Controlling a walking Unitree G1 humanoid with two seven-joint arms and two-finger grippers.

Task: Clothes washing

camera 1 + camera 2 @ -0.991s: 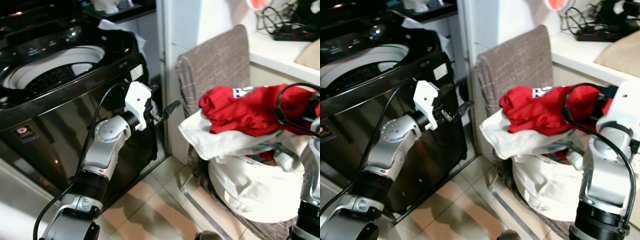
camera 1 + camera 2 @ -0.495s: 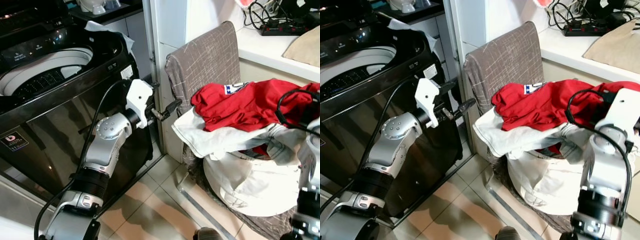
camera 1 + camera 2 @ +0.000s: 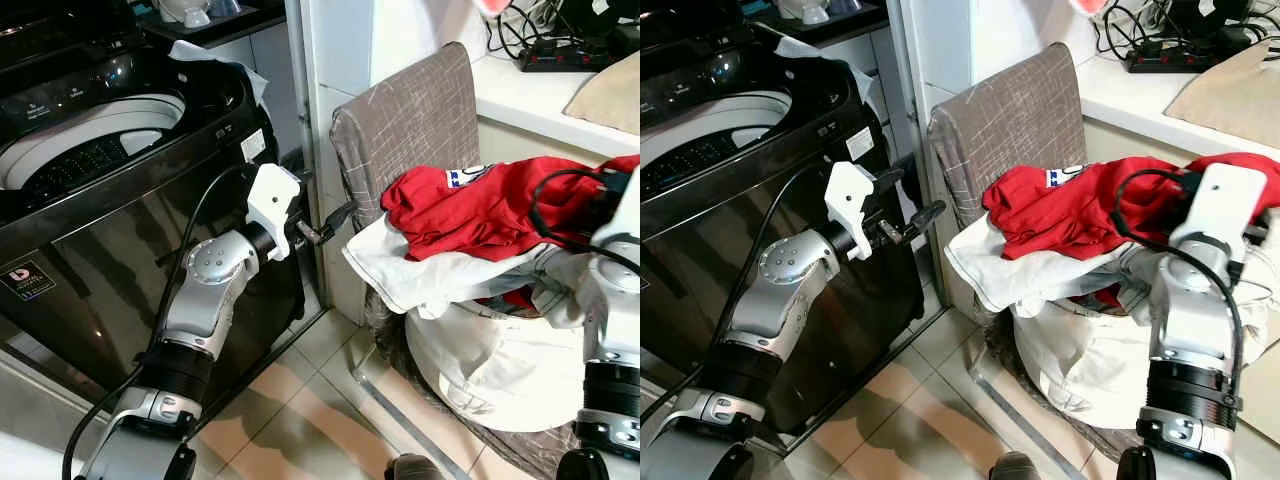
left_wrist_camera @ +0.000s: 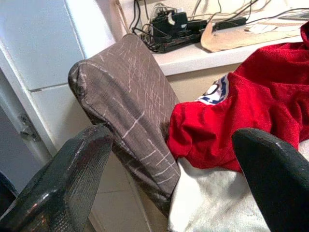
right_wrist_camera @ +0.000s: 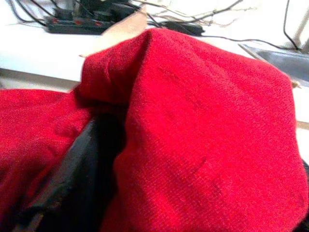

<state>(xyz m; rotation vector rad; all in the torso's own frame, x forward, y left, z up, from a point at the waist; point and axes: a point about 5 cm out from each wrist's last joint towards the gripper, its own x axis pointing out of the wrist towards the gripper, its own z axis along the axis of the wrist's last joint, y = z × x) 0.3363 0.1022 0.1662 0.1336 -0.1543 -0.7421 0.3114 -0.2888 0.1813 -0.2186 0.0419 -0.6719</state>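
Since 1 s back the right gripper has gone down onto the red garment: red cloth now drapes right over its black finger in the right wrist view, so it looks clamped on the fabric, tho how far the fingers stand apart is buried under cloth. Left gripper has barely shifted, fingers spread wide, nothing held, aimed at the grey-brown cloth draped over the upright back beside the pile. Red garment lies on top of the white laundry heap, long axis running across from the robot's centre out to its right, so right arm is much the nearer. Washing machine sits well off to the robot's left, lid open, white drum rim showing; the carry must go leftward across the body. Writing: blue-white patch on the red garment, illegible; small logo sticker on washer front, can't read it.
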